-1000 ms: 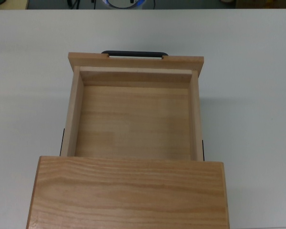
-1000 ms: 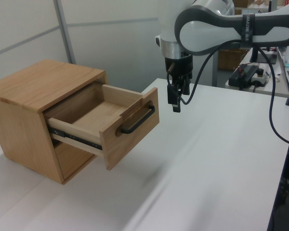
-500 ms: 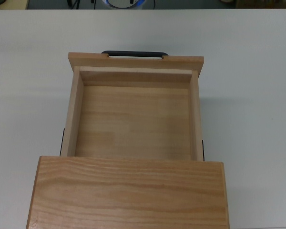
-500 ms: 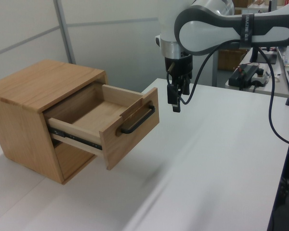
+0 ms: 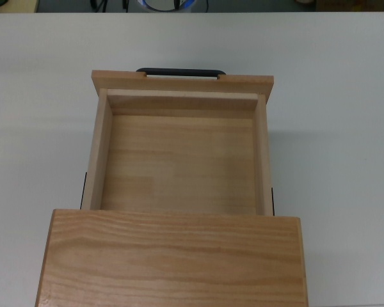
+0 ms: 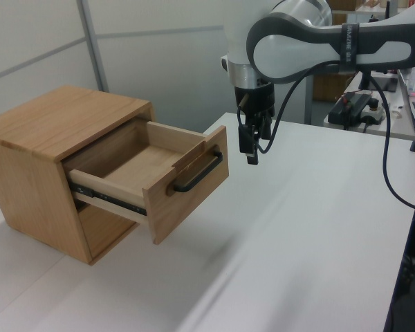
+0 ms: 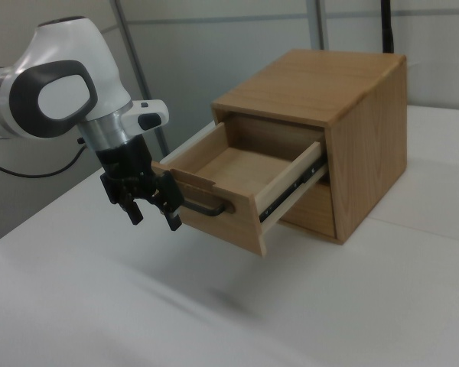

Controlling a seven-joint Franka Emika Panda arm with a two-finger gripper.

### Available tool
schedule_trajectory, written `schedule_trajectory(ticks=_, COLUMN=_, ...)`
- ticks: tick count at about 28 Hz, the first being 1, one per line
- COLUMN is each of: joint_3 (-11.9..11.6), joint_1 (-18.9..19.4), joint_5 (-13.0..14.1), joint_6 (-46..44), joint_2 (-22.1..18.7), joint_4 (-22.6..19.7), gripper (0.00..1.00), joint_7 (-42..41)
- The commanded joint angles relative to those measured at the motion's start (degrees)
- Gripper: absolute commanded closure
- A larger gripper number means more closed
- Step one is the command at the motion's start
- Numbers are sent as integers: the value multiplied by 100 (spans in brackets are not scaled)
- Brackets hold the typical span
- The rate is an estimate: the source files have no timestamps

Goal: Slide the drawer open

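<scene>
One open drawer, one free claw

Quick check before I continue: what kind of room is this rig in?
Probably a lab or workshop: a bare white table holding only a wooden cabinet, plain partition walls, and electronics with cables on a bench behind the arm.

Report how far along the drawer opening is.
Done: the drawer is pulled well out of the cabinet, its empty inside showing in the top view. In hand: nothing; the gripper is open, off the handle and clear of the front panel. Left: little, by the look of it, unless it must come out further.
</scene>
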Motion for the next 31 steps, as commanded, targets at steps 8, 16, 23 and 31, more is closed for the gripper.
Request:
schedule_trajectory(ticks=8, joint_3=-31, joint_1=25, joint_5=17, joint_6=-199, joint_2=142, joint_4=285, gripper=0, joint_7=-40)
schedule_trajectory(ticks=16, joint_3=-23, joint_1=34, joint_5=26, joint_6=-199, joint_2=177, joint_4=311, gripper=0, joint_7=-22)
schedule_trajectory(ticks=23, joint_3=-31, joint_1=34, joint_5=26, joint_6=-190, joint_2=203, joint_4=320, gripper=0, joint_7=-22)
schedule_trajectory(ticks=31, joint_3=-23, joint_1=34, joint_5=26, joint_6=-190, joint_2=203, joint_4=320, gripper=0, joint_7=-22)
